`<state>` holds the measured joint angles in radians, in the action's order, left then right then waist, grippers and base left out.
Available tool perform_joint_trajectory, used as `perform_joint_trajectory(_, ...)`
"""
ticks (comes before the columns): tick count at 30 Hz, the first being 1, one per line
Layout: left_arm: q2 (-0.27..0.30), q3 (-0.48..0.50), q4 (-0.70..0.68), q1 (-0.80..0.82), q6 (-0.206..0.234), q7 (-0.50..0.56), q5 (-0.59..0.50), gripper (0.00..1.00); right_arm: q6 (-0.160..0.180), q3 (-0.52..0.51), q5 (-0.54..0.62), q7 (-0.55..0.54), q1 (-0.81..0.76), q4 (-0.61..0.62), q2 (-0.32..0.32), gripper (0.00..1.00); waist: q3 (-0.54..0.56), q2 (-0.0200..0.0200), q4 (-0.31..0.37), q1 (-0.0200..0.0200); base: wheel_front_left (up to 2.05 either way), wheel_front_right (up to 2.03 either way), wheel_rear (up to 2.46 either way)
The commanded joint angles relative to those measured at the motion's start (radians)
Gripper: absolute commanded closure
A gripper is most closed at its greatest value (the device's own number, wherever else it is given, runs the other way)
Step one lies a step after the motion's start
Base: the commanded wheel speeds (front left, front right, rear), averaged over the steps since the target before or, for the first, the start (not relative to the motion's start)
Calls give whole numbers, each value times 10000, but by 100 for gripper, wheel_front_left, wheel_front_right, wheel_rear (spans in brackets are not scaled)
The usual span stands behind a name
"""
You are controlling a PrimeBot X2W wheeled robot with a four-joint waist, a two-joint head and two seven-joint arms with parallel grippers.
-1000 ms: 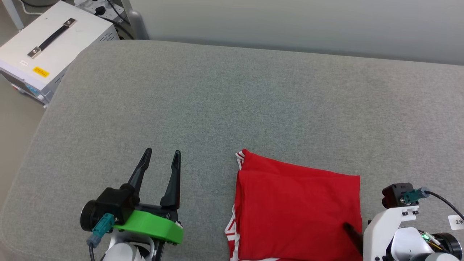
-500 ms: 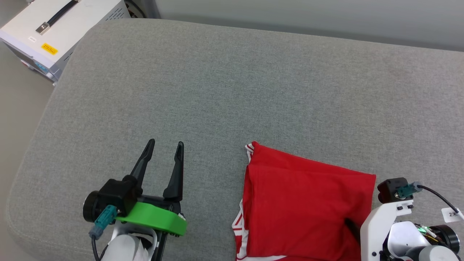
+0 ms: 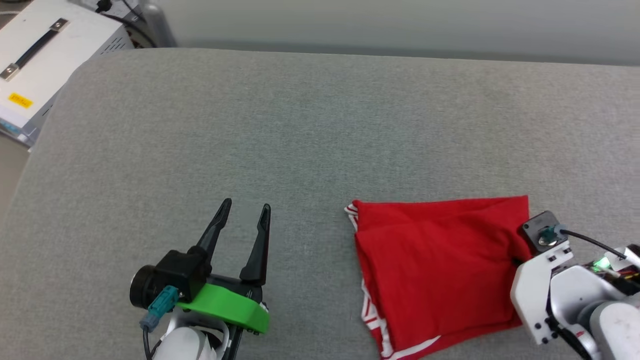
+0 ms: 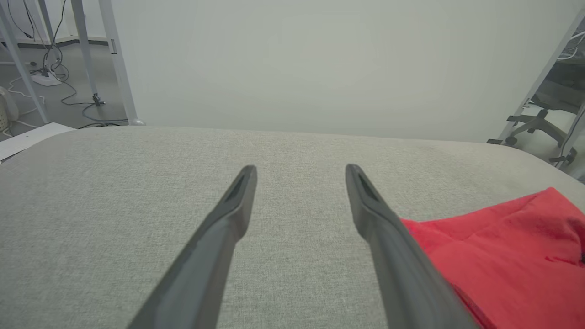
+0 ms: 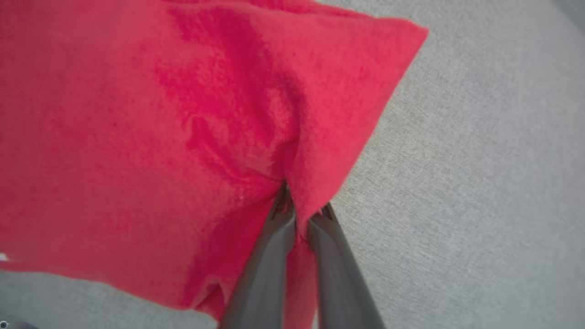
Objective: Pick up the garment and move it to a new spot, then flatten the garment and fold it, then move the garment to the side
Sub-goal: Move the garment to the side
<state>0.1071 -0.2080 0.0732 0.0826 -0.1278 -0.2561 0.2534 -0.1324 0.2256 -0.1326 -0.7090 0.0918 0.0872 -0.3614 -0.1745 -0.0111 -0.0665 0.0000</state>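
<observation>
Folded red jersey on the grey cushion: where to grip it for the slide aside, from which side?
Grip the red jersey at its right edge, near the far corner, coming in low from the robot's right. It lies flat and folded on the grey cushion, so only an edge gives a pinchable fold; the right gripper is shut on one there.

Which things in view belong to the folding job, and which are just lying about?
In the job: the folded red garment; the right end effector, shut on its edge; the left end effector, open, apart from it.
Lying about: the white case with a black handle; floor cables; an office chair.
</observation>
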Motion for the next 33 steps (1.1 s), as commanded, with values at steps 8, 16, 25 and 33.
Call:
perform_joint_trajectory(8,52,-546,-251,266,-29,-57,-151,0,17,287,194,-397,912,602,-2388,100,-593,111,1707,0,0,0,0)
perform_joint_trajectory(16,246,-1289,-584,990,-29,-57,-279,0,17,-316,-61,164,1610,-177,-3876,100,-1772,111,2684,0,0,0,0)
perform_joint_trajectory(25,680,-1709,-1412,2008,-29,-57,-350,0,17,-2125,345,1948,2227,-2802,-4385,100,-3304,111,2946,0,0,0,0)
perform_joint_trajectory(33,1199,-1751,-1995,2542,-29,-57,-473,0,17,-3466,928,3846,3165,-4999,-4161,100,-4374,111,2737,0,0,0,0)
